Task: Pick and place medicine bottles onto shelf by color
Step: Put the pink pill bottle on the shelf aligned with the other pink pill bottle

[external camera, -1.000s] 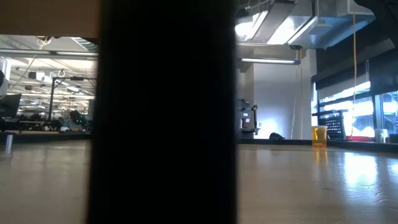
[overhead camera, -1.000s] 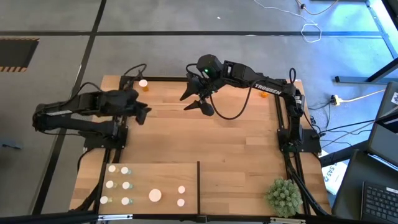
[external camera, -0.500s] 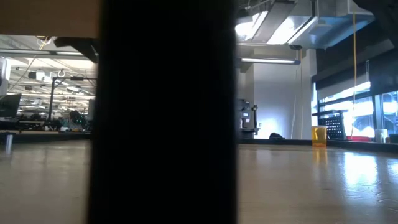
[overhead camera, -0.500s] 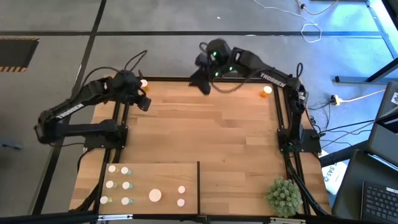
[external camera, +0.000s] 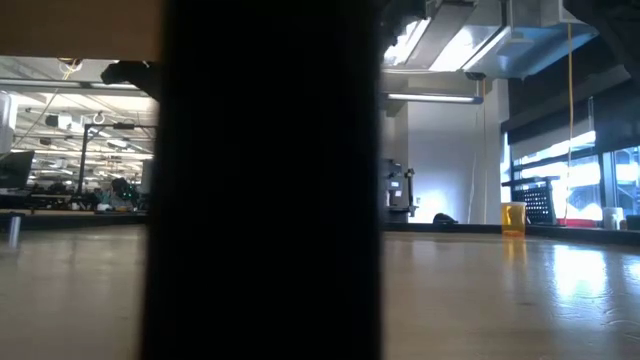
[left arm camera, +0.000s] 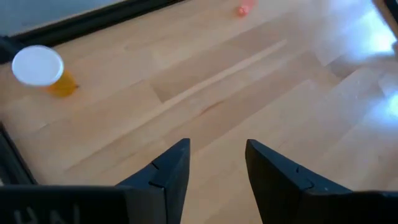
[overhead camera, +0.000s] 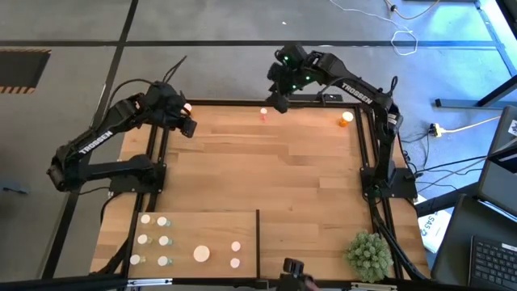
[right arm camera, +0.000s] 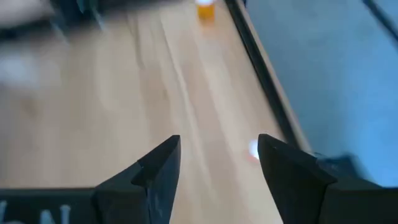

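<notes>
1. 9 small white-capped medicine bottles stand on the pale light-wood shelf board (overhead camera: 202, 230) in the lower left of the high view: 6 narrow ones in a block at its left end (overhead camera: 153, 240), a wider white-capped one (overhead camera: 201, 254), and 2 small pale ones (overhead camera: 235, 254) just left of the thin dark upright divider (overhead camera: 258, 242).
2. The part of the shelf right of the divider carries no bottles.
3. 3 more bottles stand along the planked wooden tabletop's (overhead camera: 275, 178) far edge, at the top of the high view: an orange bottle with a white cap (overhead camera: 187, 107) at upper left, a small pinkish bottle (overhead camera: 263, 113) at upper centre, and an orange bottle (overhead camera: 346, 118) at upper right.
4. The left gripper (overhead camera: 187, 128) hovers just beside the upper-left orange bottle (left arm camera: 43, 70); its 2 dark fingers (left arm camera: 166, 174) stand apart with nothing between them.
5. The right gripper (overhead camera: 277, 100) hangs above the table's far edge, near the pinkish bottle; its fingers (right arm camera: 158, 168) are spread and empty.
6. A spiky green plant ball (overhead camera: 368, 255) sits at lower right.
7. In the low view a broad dark shape (external camera: 265, 180) blocks the centre of the frame.
</notes>
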